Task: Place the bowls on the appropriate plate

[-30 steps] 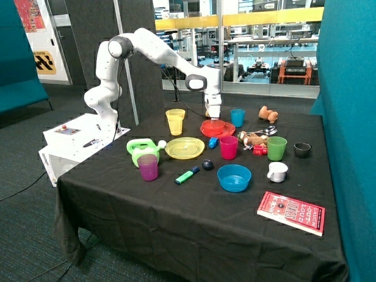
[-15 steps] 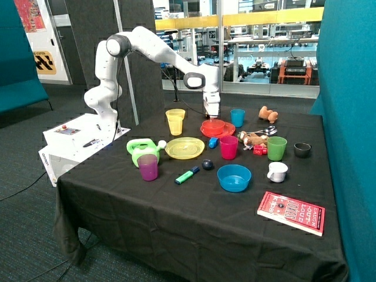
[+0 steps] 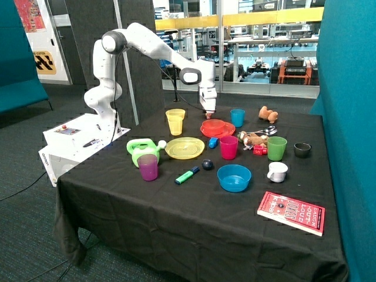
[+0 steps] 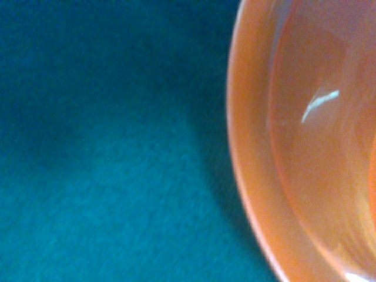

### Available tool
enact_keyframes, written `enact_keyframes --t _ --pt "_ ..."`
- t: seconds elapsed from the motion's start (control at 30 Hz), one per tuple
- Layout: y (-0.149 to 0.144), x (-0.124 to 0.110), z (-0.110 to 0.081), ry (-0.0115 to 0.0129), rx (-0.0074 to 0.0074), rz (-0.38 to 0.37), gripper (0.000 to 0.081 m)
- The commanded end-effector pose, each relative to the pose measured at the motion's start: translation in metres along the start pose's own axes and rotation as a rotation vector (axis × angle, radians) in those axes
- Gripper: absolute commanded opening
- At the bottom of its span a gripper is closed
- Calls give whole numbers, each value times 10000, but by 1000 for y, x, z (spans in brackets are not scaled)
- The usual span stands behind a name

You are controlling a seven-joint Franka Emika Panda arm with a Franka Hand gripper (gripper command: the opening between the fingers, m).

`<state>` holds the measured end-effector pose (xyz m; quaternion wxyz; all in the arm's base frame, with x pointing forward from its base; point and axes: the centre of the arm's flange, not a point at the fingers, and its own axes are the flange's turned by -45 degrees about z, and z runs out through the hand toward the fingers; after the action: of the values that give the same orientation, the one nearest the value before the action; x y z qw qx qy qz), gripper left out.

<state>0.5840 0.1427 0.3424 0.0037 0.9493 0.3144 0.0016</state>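
**Red bowl seated on its plate, yellow pair not yet matched**

Black cloth covers the table (image 3: 176, 223), with glass partitions and a workshop seen behind. Above it, the gripper (image 3: 208, 111) is held clear of the red plate (image 3: 218, 128), just over its far rim; whether its fingers are apart or closed cannot be told, and nothing is seen to be carried. In the wrist view only an orange-red curved rim (image 4: 258, 194) and dark cloth are shown, which fits a gripper poised beside that plate.

On the red plate the red bowl (image 3: 215, 124) is seen resting, colour matched to colour, so that half of the task is judged done. Nearer the front edge than the red plate, the yellow plate (image 3: 184, 147) lies bare. Beside the red plate, towards the arm's base, a yellow cup is seen, with a wider yellow bowl behind it.

Around the red plate stand a small blue cup (image 3: 237, 117) behind and a pink cup (image 3: 228, 147) in front, so a low sweep from there is judged risky.
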Motion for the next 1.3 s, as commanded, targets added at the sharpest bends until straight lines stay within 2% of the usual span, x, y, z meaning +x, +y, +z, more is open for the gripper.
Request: enact_keyframes --t 0.0,0.43,0.83,1.0,1.2,1.23,1.27 --pt "-11 -13 -20 -6 80 -382 494" --pt "-26 -40 -47 -3 80 -923 455" --pt "-37 -88 -57 -1 80 -1483 454" --pt "-38 -105 -55 -1 80 -1599 397" --pt "-40 -126 -53 0 80 -1746 230" --pt "-40 -128 -53 0 80 -1767 355" --pt "-41 -132 -52 0 80 -1801 418"
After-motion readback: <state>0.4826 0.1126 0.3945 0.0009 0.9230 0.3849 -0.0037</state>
